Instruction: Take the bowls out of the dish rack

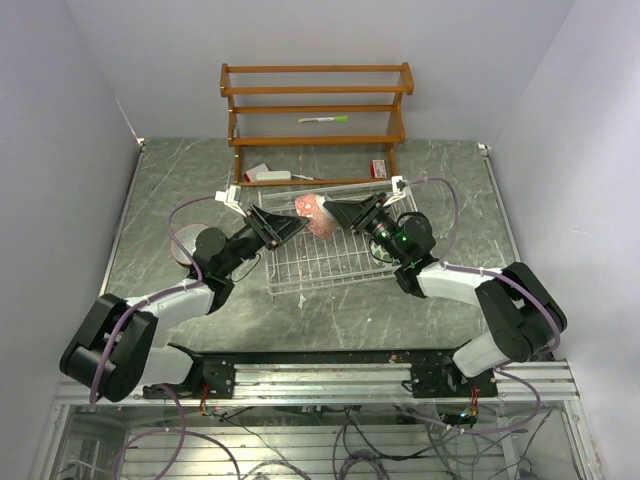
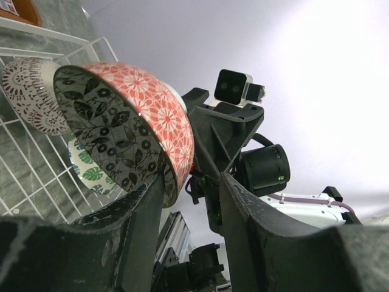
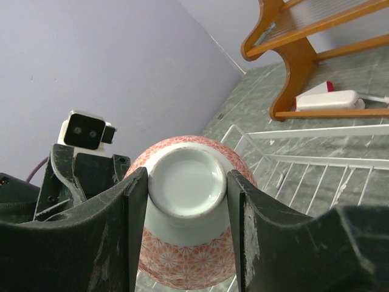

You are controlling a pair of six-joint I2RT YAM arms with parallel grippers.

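A pink floral bowl, with a dark leaf-patterned inside, hangs tilted over the far edge of the white wire dish rack. My right gripper is shut on the bowl's white foot ring, one finger on each side. My left gripper is open facing it, and the bowl's rim sits at the tip of its left finger. Behind the pink bowl, a cream-and-brown patterned bowl and a green-leaf bowl lie in the rack.
The brown wooden shelf stands just behind the rack, with a green pen on a tier. A white object and a red box lie at its foot. Something round and grey sits under the left arm's cable.
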